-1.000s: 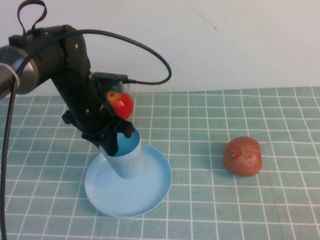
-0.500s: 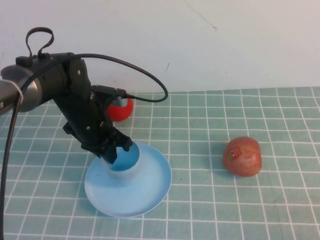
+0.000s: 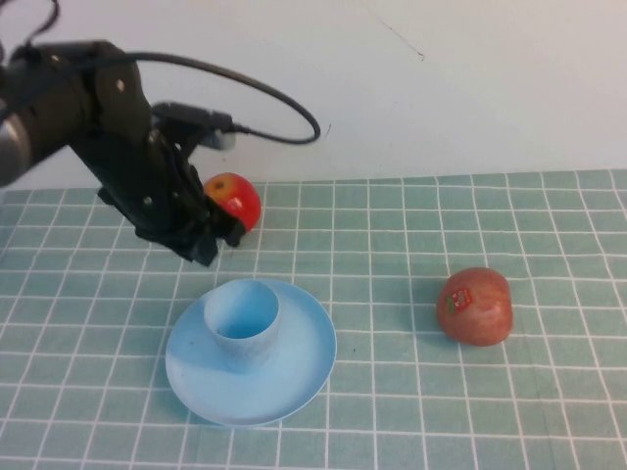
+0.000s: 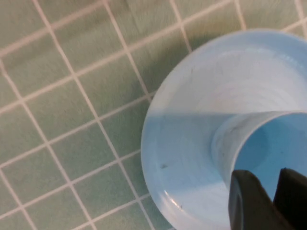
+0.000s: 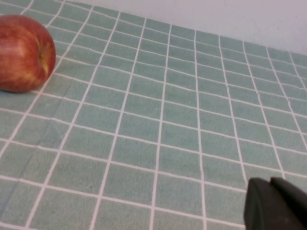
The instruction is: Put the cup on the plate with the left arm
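Cup [image 3: 241, 324] upright on plate [image 3: 299, 367], lower left of frame. Left gripper [image 3: 209, 240] hangs above-left, empty, jaw opening unclear. Right gripper [image 5: 277, 205] raised above table, unclear. Placement looks done; next: retract clear.

- A table [image 5: 158, 124] covered with a green cloth marked by a grid of thin white lines fills the right wrist view.
- A round red apple with yellowish streaks [image 5: 23, 52] rests on the cloth, cut off by the picture's edge.
- The table's far edge meets a plain pale wall [image 5: 230, 14].
- A black part of the right end effector [image 5: 276, 203] shows in one corner, above the cloth.
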Controlling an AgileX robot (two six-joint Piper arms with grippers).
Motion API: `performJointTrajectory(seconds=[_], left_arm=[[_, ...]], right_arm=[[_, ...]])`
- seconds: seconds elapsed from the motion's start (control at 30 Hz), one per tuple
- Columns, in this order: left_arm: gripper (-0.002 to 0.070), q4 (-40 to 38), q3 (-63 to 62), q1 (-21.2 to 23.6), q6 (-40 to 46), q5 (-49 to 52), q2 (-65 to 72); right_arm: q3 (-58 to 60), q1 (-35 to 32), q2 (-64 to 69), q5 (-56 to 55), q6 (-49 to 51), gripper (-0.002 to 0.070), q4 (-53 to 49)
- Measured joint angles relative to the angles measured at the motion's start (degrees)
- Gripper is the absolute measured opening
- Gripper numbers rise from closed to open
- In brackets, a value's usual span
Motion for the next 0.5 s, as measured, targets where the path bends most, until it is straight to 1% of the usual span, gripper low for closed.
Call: performJointTrajectory(seconds=[0.13, 0.2, 0.37, 0.5], left_arm=[[0.0038, 0.1, -1.8, 0.0, 0.0, 1.9, -8.9], [0.0017, -1.7, -2.0, 0.0, 0.0, 2.8, -14.1], [0.0004, -7.9, -1.9, 0.0, -0.8, 3.8, -26.5], [0.0003, -10.3, 2.2, 0.0, -1.1, 1.8, -36.7]], right_arm=[[0.0, 0.0, 0.0, 0.0, 0.0, -0.0002, 0.0], [0.0, 0.0, 0.0, 0.0, 0.0, -0.0002, 0.0], [0.0, 0.0, 0.0, 0.0, 0.0, -0.0002, 0.0], [0.0, 0.0, 0.0, 0.0, 0.0, -0.0002, 0.0]])
